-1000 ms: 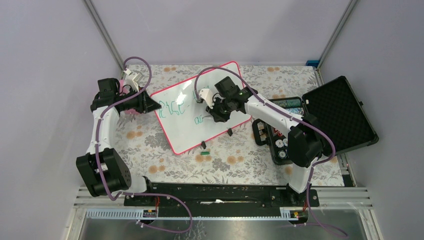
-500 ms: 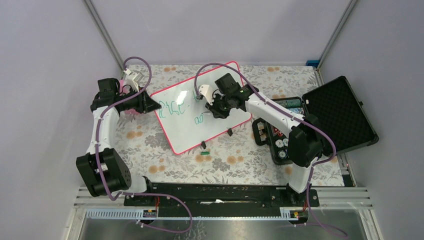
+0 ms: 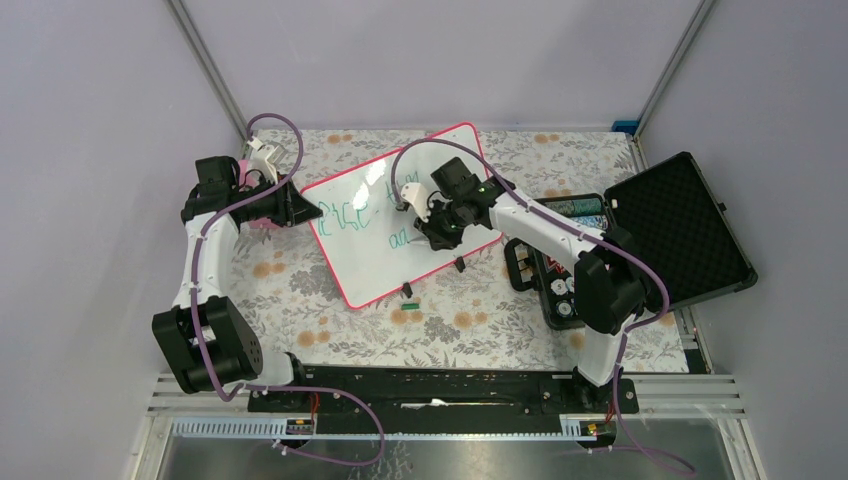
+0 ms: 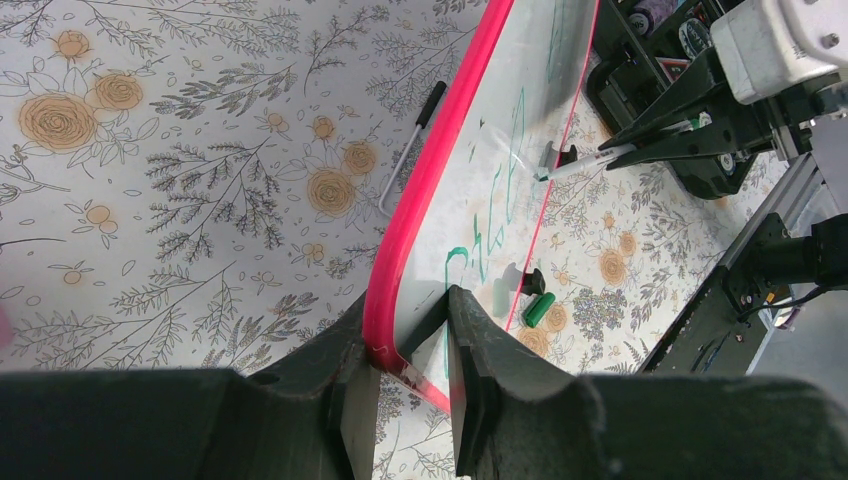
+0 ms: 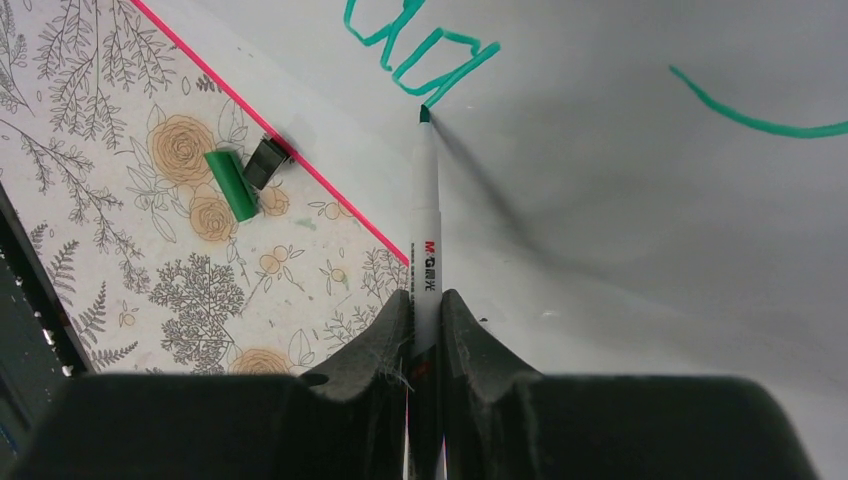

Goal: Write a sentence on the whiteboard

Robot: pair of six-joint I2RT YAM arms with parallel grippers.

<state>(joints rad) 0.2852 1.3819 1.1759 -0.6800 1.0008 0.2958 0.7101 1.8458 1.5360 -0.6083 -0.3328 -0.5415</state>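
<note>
My left gripper (image 4: 408,335) is clamped narrowly on the left edge of the whiteboard (image 3: 372,268), which lies askew near the table's (image 3: 300,292) far edge. My right gripper (image 5: 425,312) pinches a marker (image 5: 425,215), its tip touching the board at the sentence (image 3: 350,214).

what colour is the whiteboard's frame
Pink-red, clearest on the whiteboard in the left wrist view.

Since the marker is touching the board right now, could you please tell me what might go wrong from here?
The left end effector grips the whiteboard only at one frame edge, so pen pressure might pivot it and skew the sentence. The right end effector pinches the marker well back from its tip; the long shaft could tilt or slip.
</note>
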